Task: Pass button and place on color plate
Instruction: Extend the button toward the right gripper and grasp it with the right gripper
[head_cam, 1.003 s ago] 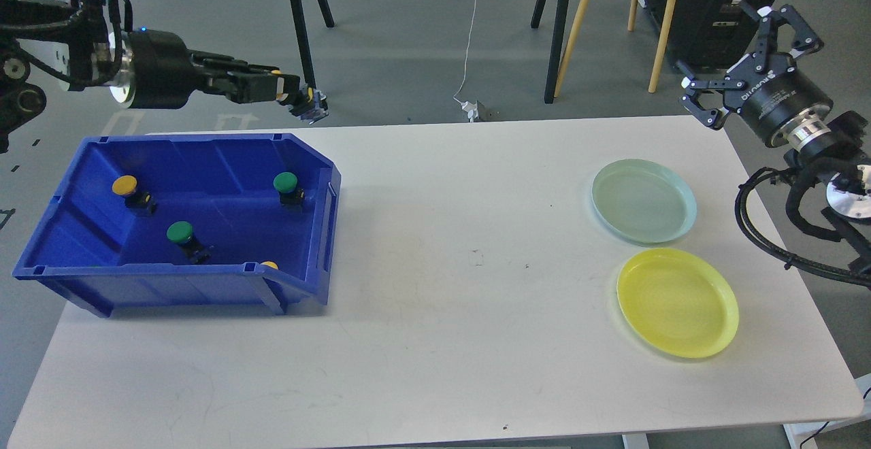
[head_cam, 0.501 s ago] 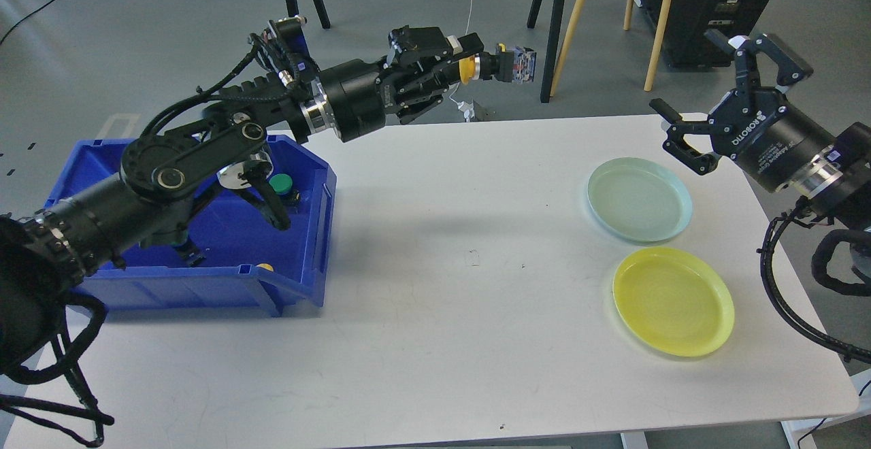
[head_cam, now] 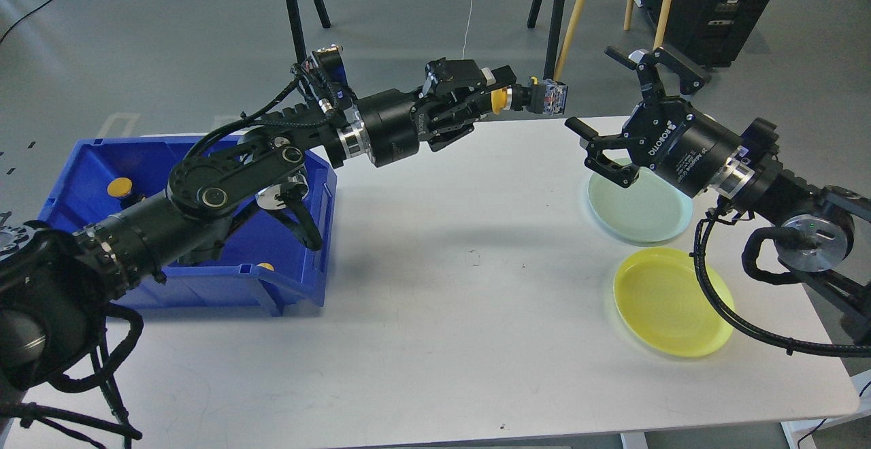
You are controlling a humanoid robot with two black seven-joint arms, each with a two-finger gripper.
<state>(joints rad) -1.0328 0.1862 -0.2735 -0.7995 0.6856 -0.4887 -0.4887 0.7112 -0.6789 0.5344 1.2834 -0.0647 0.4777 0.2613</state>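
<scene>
My left gripper (head_cam: pixel 500 95) is shut on a yellow button (head_cam: pixel 500 98), whose dark body with a striped end sticks out to the right. It holds it in the air above the table's far edge. My right gripper (head_cam: pixel 616 112) is open and empty, a short way right of the button, over the pale green plate (head_cam: pixel 643 214). The yellow plate (head_cam: pixel 670 303) lies nearer, at the front right. The blue bin (head_cam: pixel 299 279) at the left holds another yellow button (head_cam: pixel 121 187); my left arm hides most of the bin's inside.
The white table (head_cam: pixel 435 340) spreads between the bin and the plates. Tripod legs and wooden legs stand on the floor behind the table's far edge. A black cabinet (head_cam: pixel 714 0) is at the back right.
My left gripper has carried the yellow button to the right and a little lower. My right gripper has moved left toward it and now hangs over the green plate.
</scene>
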